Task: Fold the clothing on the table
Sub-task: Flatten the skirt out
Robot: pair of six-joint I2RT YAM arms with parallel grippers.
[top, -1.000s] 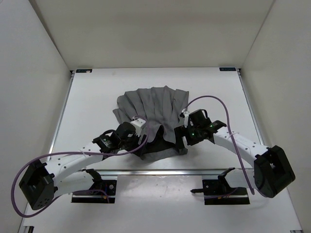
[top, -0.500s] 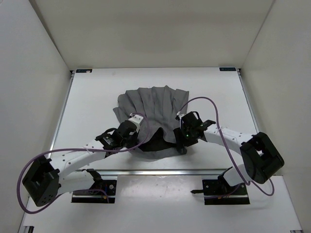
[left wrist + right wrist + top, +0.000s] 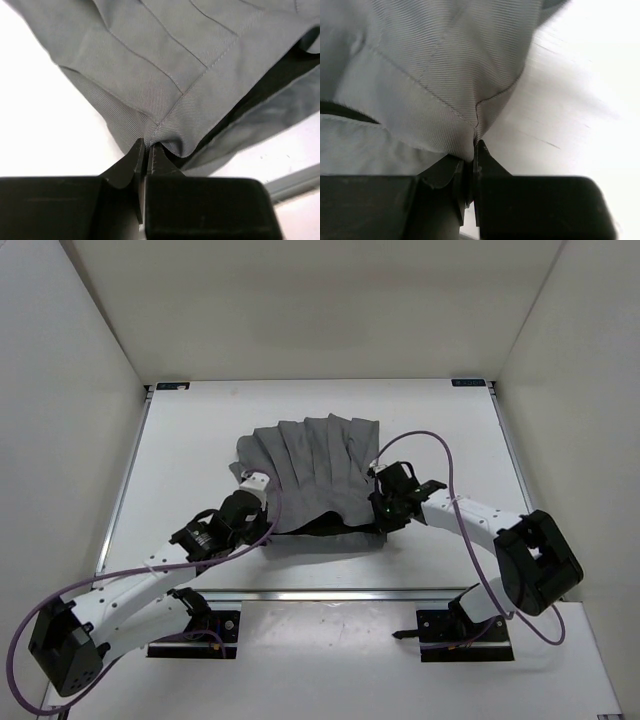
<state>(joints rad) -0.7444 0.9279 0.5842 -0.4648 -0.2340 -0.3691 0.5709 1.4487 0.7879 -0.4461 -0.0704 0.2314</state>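
1. My left gripper [image 3: 146, 150] is closed tight on the pleated grey skirt [image 3: 175, 60]. Its two black fingertips pinch a corner of the top layer, right where two stitched lines meet.
2. From that pinch the cloth spreads up and away from me. Just to the right a dark gap opens between the top layer and the layer beneath, which lies on the white table [image 3: 45, 130].
3. My right gripper [image 3: 472, 150] is clamped on the skirt as well. A fold of cloth is drawn into its fingertips, and the fabric rises above and to the left of them, with bare table on the right.
4. Seen from above, the skirt lies about mid-table, between my two grippers. The left one holds it at its near left side and the right one at its near right corner.
5. The pleats fan out from my grips toward the far wall.
6. A dark strip shows along the skirt's near edge, running between the two grips.
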